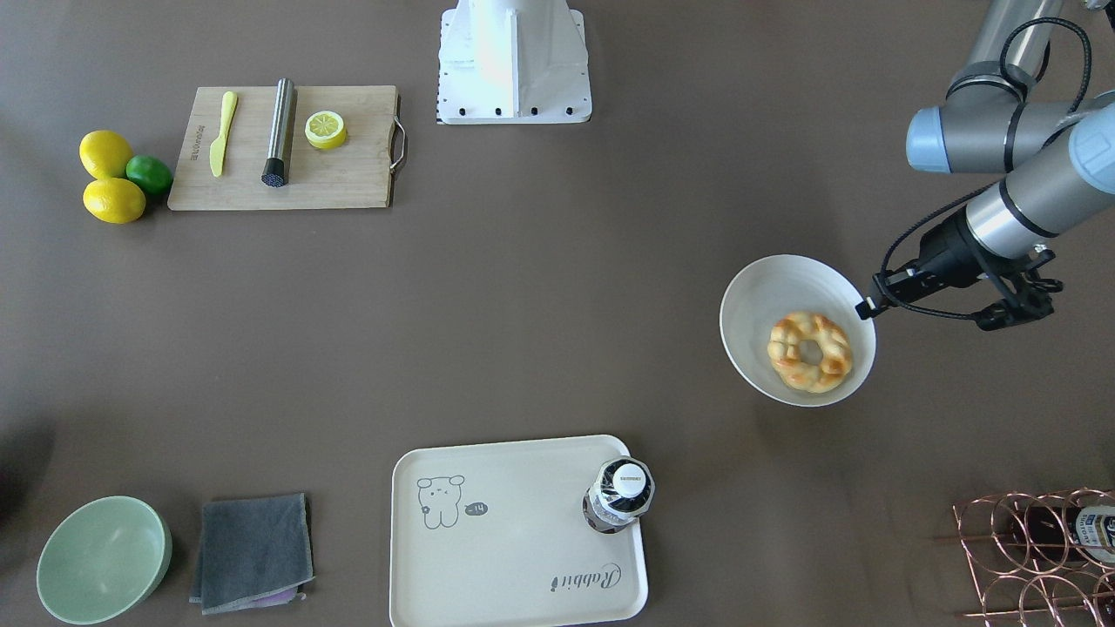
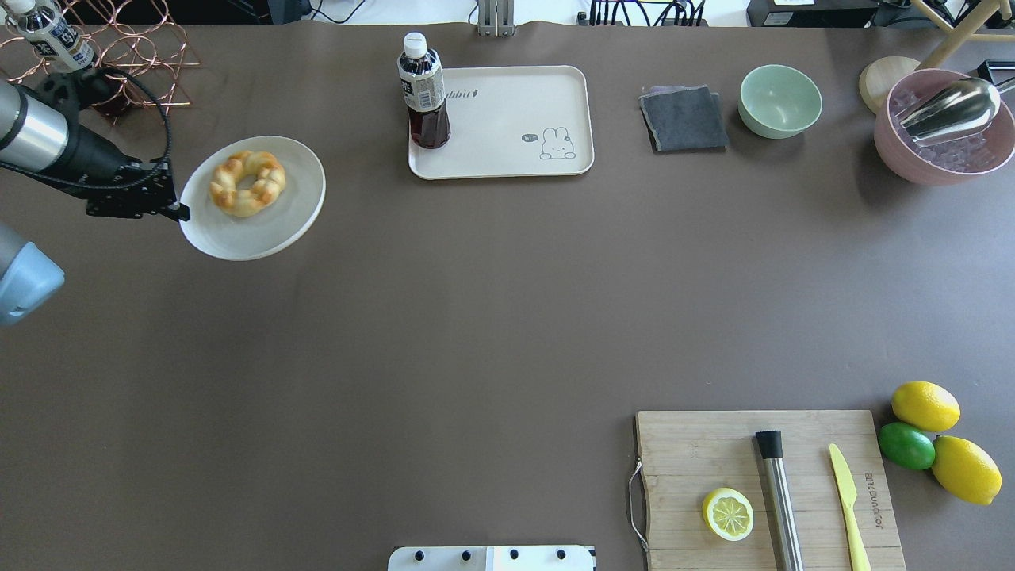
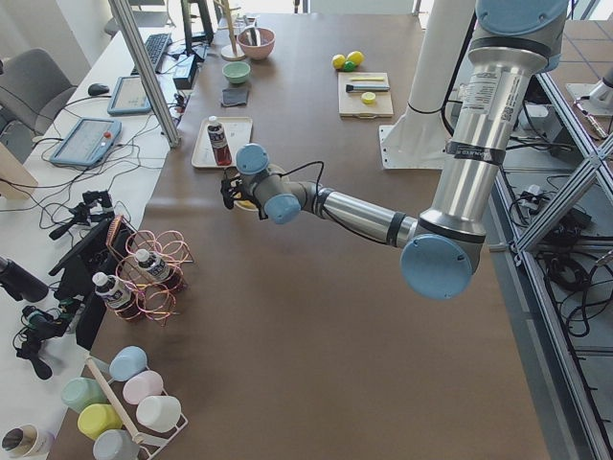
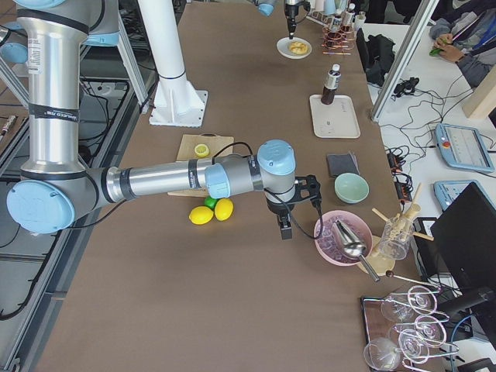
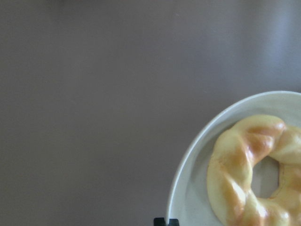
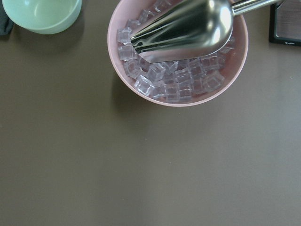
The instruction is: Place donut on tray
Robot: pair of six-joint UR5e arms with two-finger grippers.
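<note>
The donut (image 1: 809, 351) is golden-brown, its bowl (image 1: 756, 292) white, the tray (image 1: 523, 540) cream (grey rabbit drawing, grey script)

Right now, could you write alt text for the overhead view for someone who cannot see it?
The left fingers pinch the rim of a white bowl holding the donut. The tray, off to its right, holds only a bottle.

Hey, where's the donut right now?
In the overhead view the donut lies in the white bowl at the table's left, with the left gripper at the bowl's rim and the tray off to its right.
</note>
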